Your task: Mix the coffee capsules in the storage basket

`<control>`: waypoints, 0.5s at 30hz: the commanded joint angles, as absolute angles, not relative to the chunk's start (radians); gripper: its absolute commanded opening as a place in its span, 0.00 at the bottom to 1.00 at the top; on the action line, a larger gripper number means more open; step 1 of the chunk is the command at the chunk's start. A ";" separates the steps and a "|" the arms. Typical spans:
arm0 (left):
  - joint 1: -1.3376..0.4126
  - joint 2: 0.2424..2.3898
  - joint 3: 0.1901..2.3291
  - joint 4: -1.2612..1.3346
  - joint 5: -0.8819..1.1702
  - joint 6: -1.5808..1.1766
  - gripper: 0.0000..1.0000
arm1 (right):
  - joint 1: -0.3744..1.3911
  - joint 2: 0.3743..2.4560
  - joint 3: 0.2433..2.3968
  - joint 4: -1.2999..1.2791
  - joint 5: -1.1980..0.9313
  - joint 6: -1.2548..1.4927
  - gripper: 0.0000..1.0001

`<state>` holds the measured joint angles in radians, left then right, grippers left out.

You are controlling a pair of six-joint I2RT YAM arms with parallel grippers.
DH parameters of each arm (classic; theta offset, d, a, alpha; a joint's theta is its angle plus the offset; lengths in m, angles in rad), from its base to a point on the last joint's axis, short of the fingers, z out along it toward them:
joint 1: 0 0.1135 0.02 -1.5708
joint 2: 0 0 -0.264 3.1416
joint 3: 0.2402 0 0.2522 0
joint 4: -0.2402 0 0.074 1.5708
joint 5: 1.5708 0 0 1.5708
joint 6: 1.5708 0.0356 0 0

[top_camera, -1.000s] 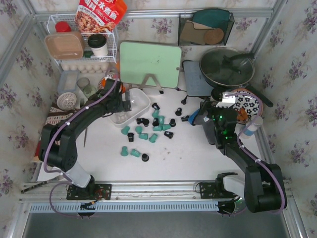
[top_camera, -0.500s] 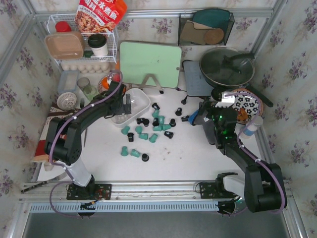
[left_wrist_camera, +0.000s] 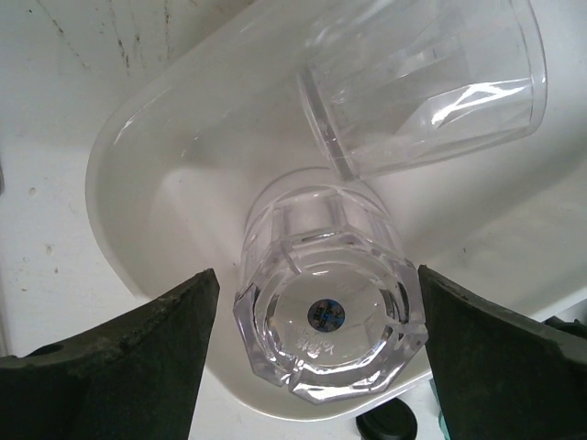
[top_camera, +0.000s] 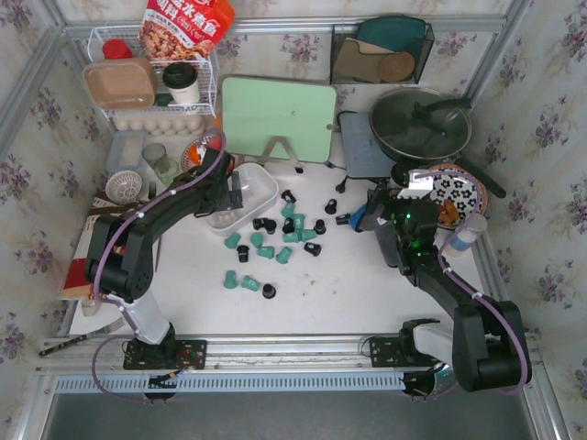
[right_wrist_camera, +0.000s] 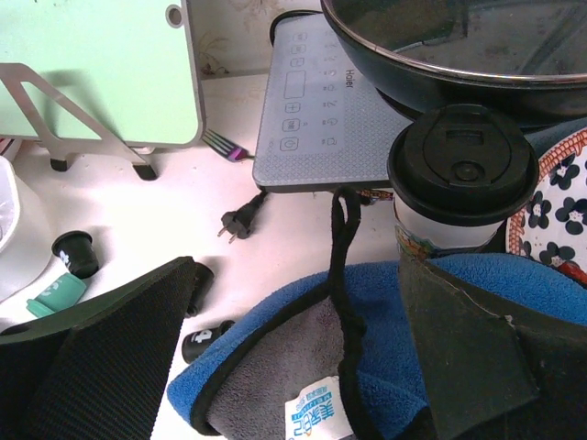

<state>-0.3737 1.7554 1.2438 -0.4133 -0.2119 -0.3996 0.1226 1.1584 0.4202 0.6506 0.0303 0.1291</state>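
left wrist view looks straight down into the storage basket (left_wrist_camera: 124, 151), which holds two clear tumblers and no pods that can be seen. one faceted glass (left_wrist_camera: 326, 321) stands with its base toward the lens, and a second glass (left_wrist_camera: 422, 82) lies tilted at one o'clock of it. the left gripper (left_wrist_camera: 315, 293) hangs with its fingers apart, one at nine and one at three o'clock of the faceted glass, a thin gap showing only on the left side. it probably straddles the glass to lift it out and free the tub for mixing.

from the top camera, the coffee capsules (top_camera: 265, 251), teal and black, lie loose on the table (top_camera: 348, 293) at about five o'clock of the basket.

the right gripper (right_wrist_camera: 298, 275) waits spread wide over a blue cloth (right_wrist_camera: 275, 339), a black-lidded cup (right_wrist_camera: 463, 170) at its two o'clock.

the grey cooktop (right_wrist_camera: 321, 119) reads "haier". the red snack bag (top_camera: 183, 23) carries chinese characters, too small to read. the cloth's tag and the glass's round sticker cannot be read.
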 commanded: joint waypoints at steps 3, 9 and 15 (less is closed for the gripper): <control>-0.373 1.774 1.276 -0.446 -0.219 -0.456 0.69 | 0.124 1.158 0.431 0.663 0.028 0.124 1.00; -0.374 1.755 1.267 -0.440 -0.219 -0.490 0.61 | 0.126 1.160 0.431 0.663 0.025 0.124 1.00; -0.374 1.693 1.252 -0.436 -0.224 -0.489 0.56 | 0.128 1.164 0.434 0.662 0.023 0.121 1.00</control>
<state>-0.3744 1.7382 1.2587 -0.4488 -0.2127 -0.4759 0.1261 1.1614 0.4236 0.6502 0.0269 0.1280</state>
